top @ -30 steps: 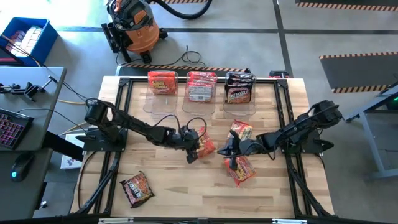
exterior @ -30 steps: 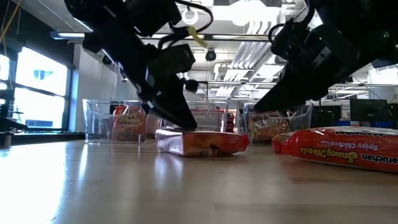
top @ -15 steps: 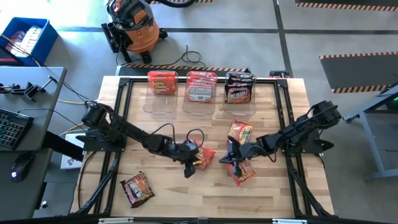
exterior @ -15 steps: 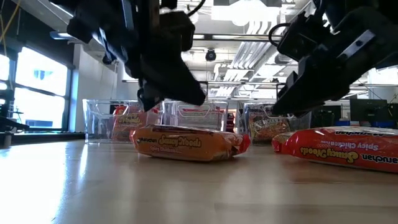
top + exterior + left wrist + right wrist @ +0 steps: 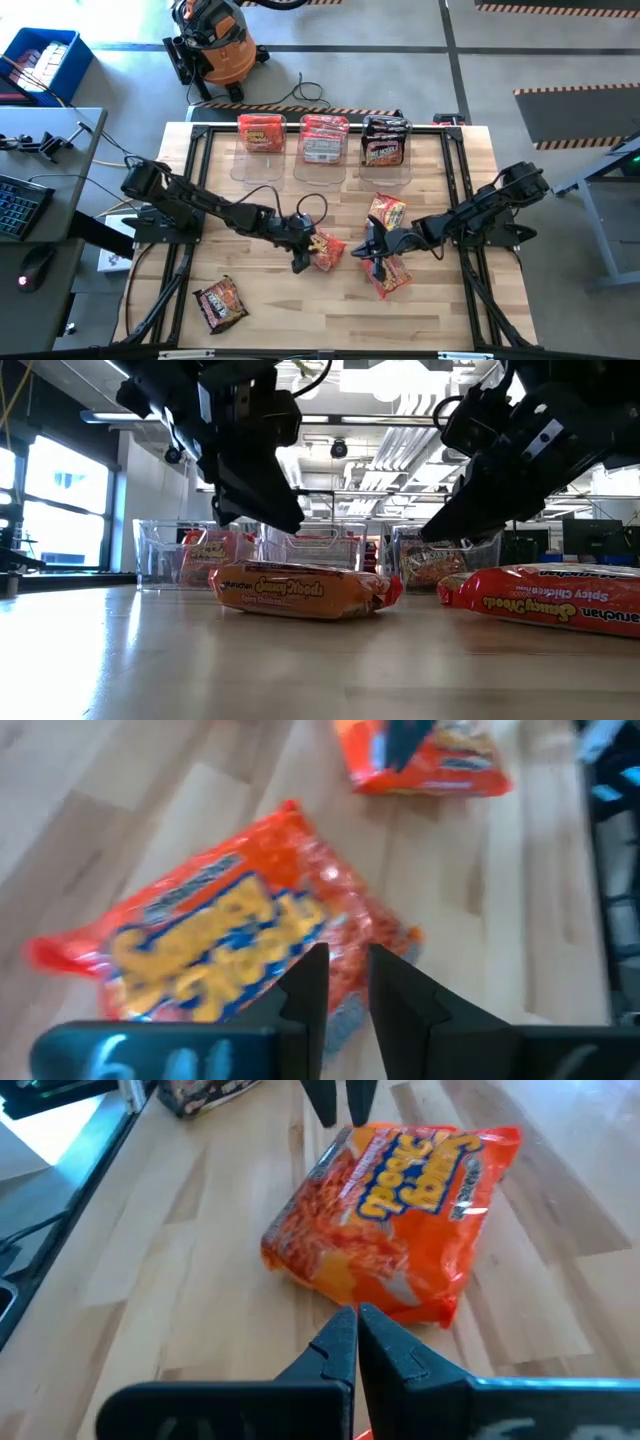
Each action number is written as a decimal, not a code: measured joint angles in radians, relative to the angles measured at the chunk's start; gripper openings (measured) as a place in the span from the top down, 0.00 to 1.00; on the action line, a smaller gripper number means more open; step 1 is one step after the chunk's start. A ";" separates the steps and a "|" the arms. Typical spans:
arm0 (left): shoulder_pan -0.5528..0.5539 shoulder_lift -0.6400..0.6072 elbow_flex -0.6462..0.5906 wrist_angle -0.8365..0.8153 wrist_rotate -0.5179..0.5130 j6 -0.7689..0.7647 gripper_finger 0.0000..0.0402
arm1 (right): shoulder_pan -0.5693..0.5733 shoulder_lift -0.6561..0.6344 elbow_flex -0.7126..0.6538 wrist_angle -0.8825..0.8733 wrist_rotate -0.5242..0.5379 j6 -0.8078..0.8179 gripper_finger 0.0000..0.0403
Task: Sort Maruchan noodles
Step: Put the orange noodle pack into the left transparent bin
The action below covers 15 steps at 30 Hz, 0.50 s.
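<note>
High view: the left tool (image 5: 303,256) hangs just beside an orange packet (image 5: 327,250) at mid-table (image 5: 280,320); the right tool (image 5: 368,250) sits between two more packets (image 5: 388,212) (a dark one (image 5: 220,303) lies well apart).

Low view: the orange packet (image 5: 300,591) lies flat beneath the left tool.

Left wrist view: its fingers (image 5: 310,985) stand slightly parted above the packet (image 5: 220,945), gripping nothing.

Right wrist view: fingers (image 5: 340,1345) pressed together, empty, the packet (image 5: 395,1215) just beyond.
</note>
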State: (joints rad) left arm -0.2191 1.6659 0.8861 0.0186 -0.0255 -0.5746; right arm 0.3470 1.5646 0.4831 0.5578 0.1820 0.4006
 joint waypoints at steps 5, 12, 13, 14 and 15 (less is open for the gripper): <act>0.009 -0.001 -0.001 -0.014 -0.023 0.035 0.82 | -0.010 0.001 0.002 -0.004 0.022 0.036 1.00; -0.036 -0.060 -0.115 0.027 -0.079 -0.054 0.89 | -0.011 0.001 0.002 -0.045 0.055 0.093 1.00; -0.043 -0.083 -0.142 0.043 -0.091 -0.074 0.90 | -0.011 0.001 0.002 -0.046 0.056 0.093 1.00; -0.047 -0.103 -0.172 0.059 -0.103 -0.093 0.91 | -0.011 0.002 0.002 -0.045 0.056 0.094 1.00; -0.049 -0.115 -0.197 0.092 -0.111 -0.115 0.92 | -0.012 0.003 0.003 -0.045 0.058 0.097 1.00</act>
State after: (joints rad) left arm -0.2680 1.5505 0.6895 0.1109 -0.1367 -0.6893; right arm 0.3347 1.5681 0.4860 0.5124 0.2404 0.4981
